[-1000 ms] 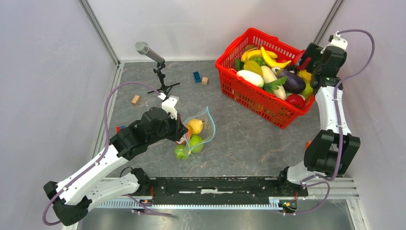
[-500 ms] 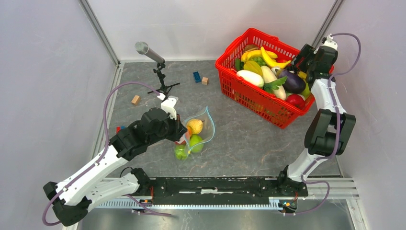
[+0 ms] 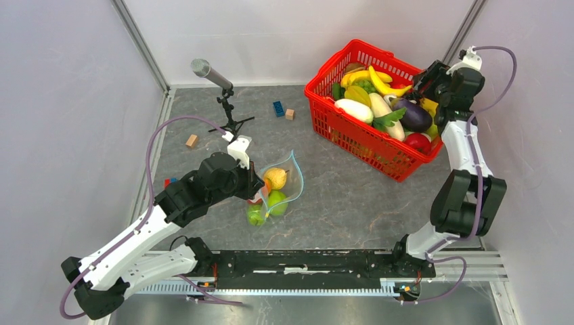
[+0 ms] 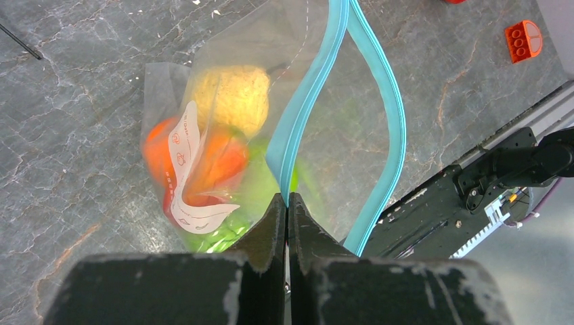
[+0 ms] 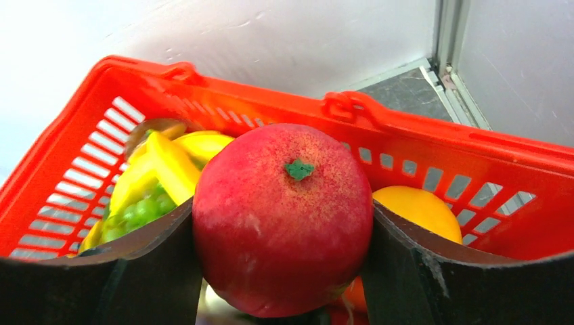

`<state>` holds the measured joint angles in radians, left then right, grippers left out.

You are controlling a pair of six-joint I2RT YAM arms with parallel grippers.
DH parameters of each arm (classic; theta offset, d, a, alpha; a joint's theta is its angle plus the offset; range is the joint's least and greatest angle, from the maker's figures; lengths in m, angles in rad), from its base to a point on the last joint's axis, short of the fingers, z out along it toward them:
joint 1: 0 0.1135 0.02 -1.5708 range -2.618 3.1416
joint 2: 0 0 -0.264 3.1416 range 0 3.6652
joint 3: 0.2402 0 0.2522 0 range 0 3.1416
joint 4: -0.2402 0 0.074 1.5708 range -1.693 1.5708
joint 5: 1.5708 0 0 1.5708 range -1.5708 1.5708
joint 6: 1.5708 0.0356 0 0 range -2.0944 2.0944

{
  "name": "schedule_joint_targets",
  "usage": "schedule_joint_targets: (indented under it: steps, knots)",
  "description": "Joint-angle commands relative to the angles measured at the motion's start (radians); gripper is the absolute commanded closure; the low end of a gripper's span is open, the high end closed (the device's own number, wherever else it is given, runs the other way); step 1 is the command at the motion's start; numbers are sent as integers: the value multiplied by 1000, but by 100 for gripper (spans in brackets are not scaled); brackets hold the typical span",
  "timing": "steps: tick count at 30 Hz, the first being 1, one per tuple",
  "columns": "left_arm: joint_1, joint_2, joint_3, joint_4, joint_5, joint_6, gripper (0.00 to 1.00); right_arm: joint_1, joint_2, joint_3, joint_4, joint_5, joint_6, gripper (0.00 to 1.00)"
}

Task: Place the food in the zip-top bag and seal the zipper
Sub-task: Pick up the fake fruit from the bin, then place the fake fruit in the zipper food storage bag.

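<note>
- The zip-top bag (image 3: pixel 294 179) lies on the counter (image 3: pixel 338 203), left of centre, with food (image 3: pixel 275 178) inside it.
- A basket (image 3: pixel 352 139) sits in the far right corner, holding produce (image 3: pixel 355 108).
- A microphone stand (image 3: pixel 227 112) stands near the far left corner.
- Blocks (image 3: pixel 278 108) lie between the stand and the basket.

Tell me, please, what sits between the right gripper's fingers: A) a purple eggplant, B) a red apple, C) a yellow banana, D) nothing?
B: the right wrist view shows the red apple wedged in the right gripper, touched on both sides, with the red basket behind it.
</note>
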<state>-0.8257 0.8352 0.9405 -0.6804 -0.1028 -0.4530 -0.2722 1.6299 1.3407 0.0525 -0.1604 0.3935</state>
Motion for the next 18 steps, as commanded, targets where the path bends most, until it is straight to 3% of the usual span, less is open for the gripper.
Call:
schedule_joint_targets:
  steps: [1, 10, 18]
  knots:
    - [5, -8, -4, 18, -1, -32, 98, 4, -145, -76, 75, -106, -48, 53]
    - [5, -3, -3, 33, 7, -41, 98, 81, -436, -226, 110, -414, -99, 50]
    - [5, -4, -4, 44, -1, -50, 98, 305, -682, -393, 204, -620, -66, 48]
